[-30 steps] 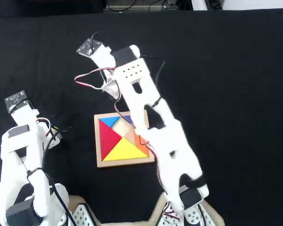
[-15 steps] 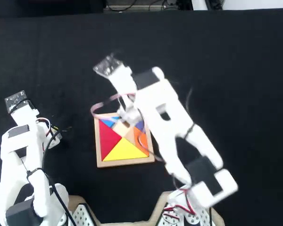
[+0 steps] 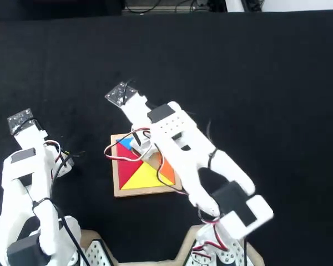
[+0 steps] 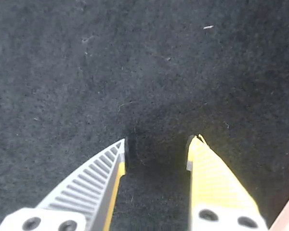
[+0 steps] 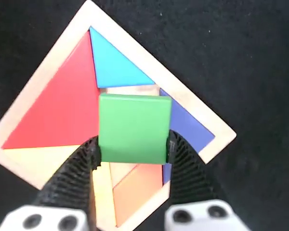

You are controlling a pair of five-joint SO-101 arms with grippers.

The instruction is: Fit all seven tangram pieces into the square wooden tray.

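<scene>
Ideally, the right pincer [image 5: 132, 144], clenched on the green square [image 5: 134, 126] above the tray's [image 5: 179, 95] middle gap, needed to lower it level, edges matching its neighbours; the left pincer [image 4: 156, 149] hung released over the counter [image 4: 135, 57].

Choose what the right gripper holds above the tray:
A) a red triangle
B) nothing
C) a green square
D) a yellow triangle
C: in the right wrist view the right gripper is shut on the green square, above the wooden tray.
</scene>
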